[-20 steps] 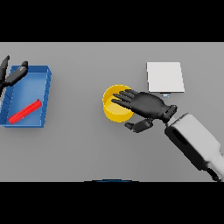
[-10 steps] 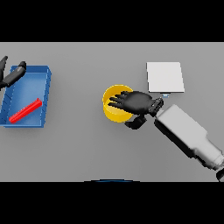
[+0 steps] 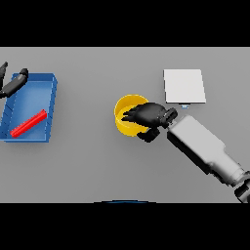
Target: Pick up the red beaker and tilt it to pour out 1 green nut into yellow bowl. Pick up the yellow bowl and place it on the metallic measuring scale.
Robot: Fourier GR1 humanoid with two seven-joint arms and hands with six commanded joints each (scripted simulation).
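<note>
The yellow bowl (image 3: 125,117) stands on the grey table at the centre. My right hand (image 3: 150,115) lies over its right rim, with fingers curled down into the bowl and the thumb (image 3: 149,136) outside its near wall. The hand hides the bowl's inside, and no green nut shows. The red beaker (image 3: 28,123) lies on its side in the blue tray (image 3: 51,107) at the left. My left hand (image 3: 13,83) is open at the tray's far left corner, apart from the beaker. The measuring scale (image 3: 184,86), a pale square plate, lies at the back right.
The blue tray takes up the left edge of the table. My right forearm (image 3: 202,148) stretches from the lower right towards the bowl, just in front of the scale.
My right hand has slid left and its fingers have curled down over the bowl's rim. The forearm has come further in. My left hand has drifted a little to the left.
</note>
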